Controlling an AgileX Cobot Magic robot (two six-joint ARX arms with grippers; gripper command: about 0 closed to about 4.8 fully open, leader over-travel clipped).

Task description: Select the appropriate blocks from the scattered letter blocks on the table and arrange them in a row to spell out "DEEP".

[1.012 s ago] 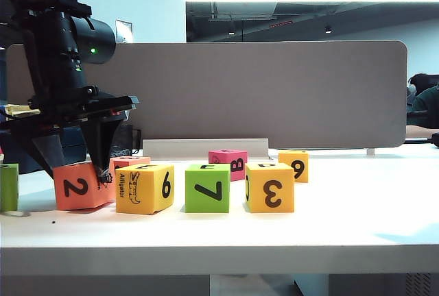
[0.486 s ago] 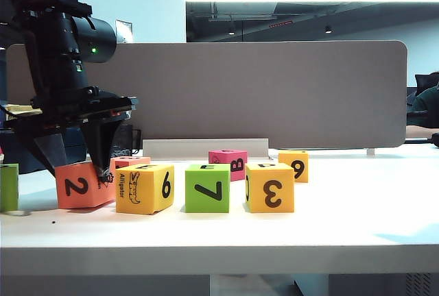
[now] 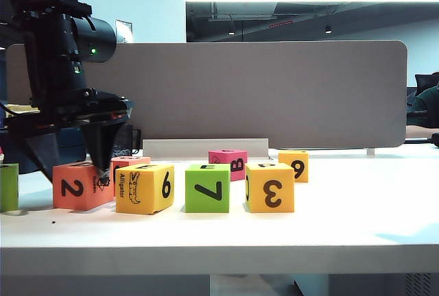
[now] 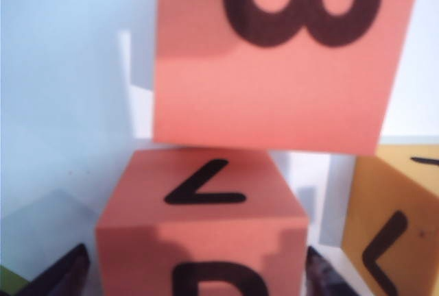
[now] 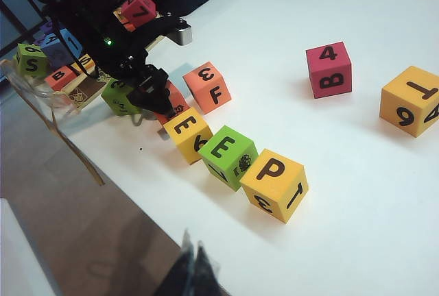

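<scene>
Four blocks stand in a row on the table (image 3: 343,220): coral "2" (image 3: 75,186), yellow alligator "6" (image 3: 145,188), green "7" (image 3: 208,188), yellow "3" (image 3: 269,186). From the right wrist view their tops read E (image 5: 187,131), E (image 5: 228,153), P (image 5: 274,181). The coral one (image 5: 175,104) is partly hidden under my left gripper (image 5: 147,94). The left gripper (image 3: 75,173) straddles the coral block (image 4: 199,227), open, with a thin gap at each finger. My right gripper (image 5: 195,262) hangs shut and empty off the table's front edge.
Another coral block marked 3 and F (image 5: 208,87) sits just behind the row. A pink B block (image 3: 228,163) and a yellow 9 block (image 3: 293,166) lie further back. A green block (image 3: 8,186) is at the far left. A grey partition (image 3: 274,90) backs the table.
The coral "2" block was tilted in the left gripper; it now rests flat on the table. The left jaws have widened off its sides. The right arm has not moved.
</scene>
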